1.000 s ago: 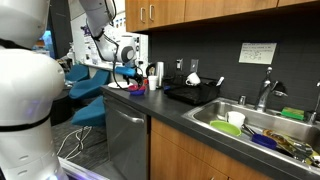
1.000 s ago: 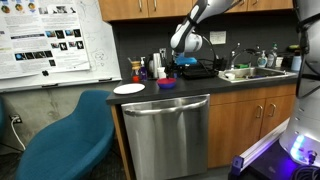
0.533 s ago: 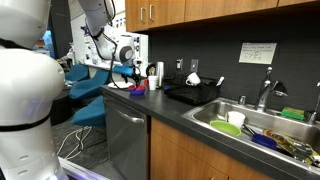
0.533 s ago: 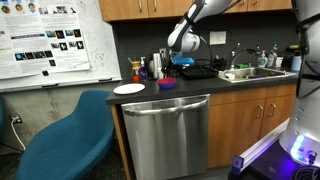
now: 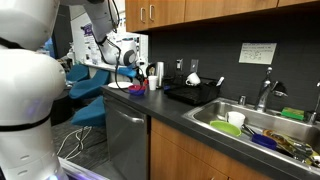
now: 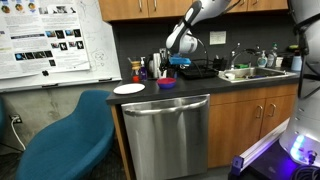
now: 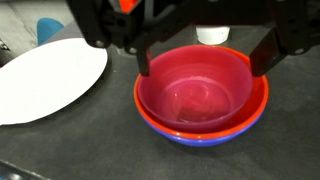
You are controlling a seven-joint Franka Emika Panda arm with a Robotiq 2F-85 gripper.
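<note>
The claw hangs low over a red bowl. Its two fingers are spread wide, one at each side of the rim, and pinch nothing. The red bowl sits nested inside a blue bowl on the dark counter. A white plate lies just beside them, and a white cup stands behind. In an exterior view the blue bowl sits above the dishwasher.

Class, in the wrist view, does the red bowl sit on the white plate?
No, the red bowl sits nested in a blue bowl, beside the white plate.
</note>
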